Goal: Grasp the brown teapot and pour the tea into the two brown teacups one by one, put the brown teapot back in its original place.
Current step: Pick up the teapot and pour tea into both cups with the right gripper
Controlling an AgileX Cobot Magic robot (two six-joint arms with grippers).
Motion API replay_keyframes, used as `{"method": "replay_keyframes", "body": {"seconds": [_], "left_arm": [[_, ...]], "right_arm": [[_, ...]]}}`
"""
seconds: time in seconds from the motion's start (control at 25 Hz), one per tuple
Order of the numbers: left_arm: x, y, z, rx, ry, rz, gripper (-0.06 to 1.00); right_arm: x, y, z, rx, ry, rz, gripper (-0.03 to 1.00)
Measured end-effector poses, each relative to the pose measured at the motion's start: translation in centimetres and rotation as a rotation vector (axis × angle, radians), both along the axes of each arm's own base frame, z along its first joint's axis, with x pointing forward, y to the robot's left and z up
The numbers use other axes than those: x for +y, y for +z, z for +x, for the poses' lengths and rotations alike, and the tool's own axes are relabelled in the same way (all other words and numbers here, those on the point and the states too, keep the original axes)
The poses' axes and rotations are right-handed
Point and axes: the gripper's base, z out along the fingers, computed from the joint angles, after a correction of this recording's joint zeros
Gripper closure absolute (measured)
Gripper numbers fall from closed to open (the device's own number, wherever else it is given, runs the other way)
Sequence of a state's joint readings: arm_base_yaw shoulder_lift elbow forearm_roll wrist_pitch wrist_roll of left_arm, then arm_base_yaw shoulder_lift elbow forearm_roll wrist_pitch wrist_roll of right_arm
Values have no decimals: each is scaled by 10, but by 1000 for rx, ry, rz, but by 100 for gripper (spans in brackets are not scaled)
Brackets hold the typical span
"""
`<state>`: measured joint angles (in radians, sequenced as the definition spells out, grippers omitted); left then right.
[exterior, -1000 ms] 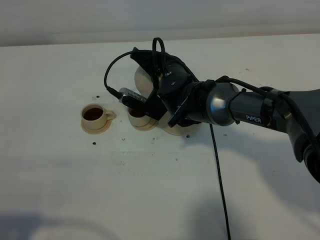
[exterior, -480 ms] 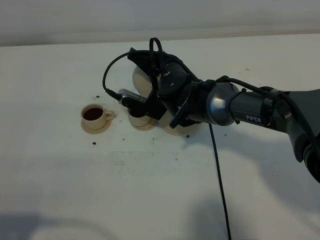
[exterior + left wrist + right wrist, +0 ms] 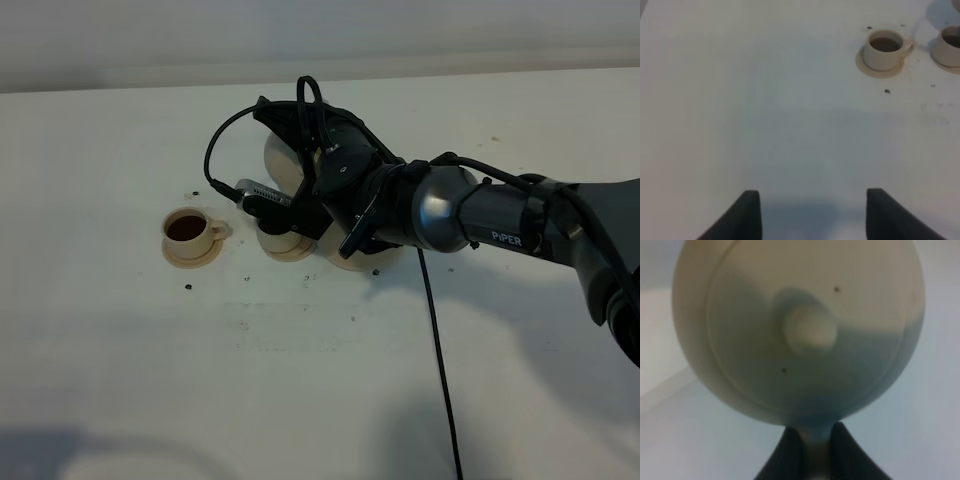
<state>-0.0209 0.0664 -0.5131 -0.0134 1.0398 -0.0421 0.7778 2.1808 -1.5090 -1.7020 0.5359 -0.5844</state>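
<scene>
Left-of-centre teacup (image 3: 187, 230) already holds tea. The right gripper (image 3: 812, 450), jaws clamped on the brown teapot (image 3: 800, 330), tips it over the second teacup (image 3: 277, 238) mid-frame. The pot's return remains; left gripper (image 3: 807, 212) open.

You have a white counter (image 3: 300, 380) with a few small dark specks near the cups. The teapot (image 3: 800, 330) is beige-tan, paler on its lid knob, with a couple of tiny dark dots on the lid. Both teacups are the same beige-tan; the left cup (image 3: 884, 49) holds dark brown liquid and sits on a matching saucer (image 3: 865, 67). The right cup (image 3: 950, 46) looks dark inside too, though it is cut off at the frame edge. The right arm (image 3: 480, 215) is black and grey with white lettering. The left end effector (image 3: 810, 212) fingers are black, as are the right end effector (image 3: 812, 452) fingers.
</scene>
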Motion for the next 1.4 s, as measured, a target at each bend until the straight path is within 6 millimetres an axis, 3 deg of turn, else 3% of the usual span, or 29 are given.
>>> {"method": "replay_keyframes", "body": {"seconds": [0.64,0.92,1.4], "left_arm": [[0,0,0,0,-1,1,48],[0,0,0,0,-1,1,48],[0,0,0,0,-1,1,48]], "right_arm": [[1,0,-1,0,-2,8,85],[-2,-4,-3,83,-136,183,85],[-13,-12,-7,184,-340,294,85]]}}
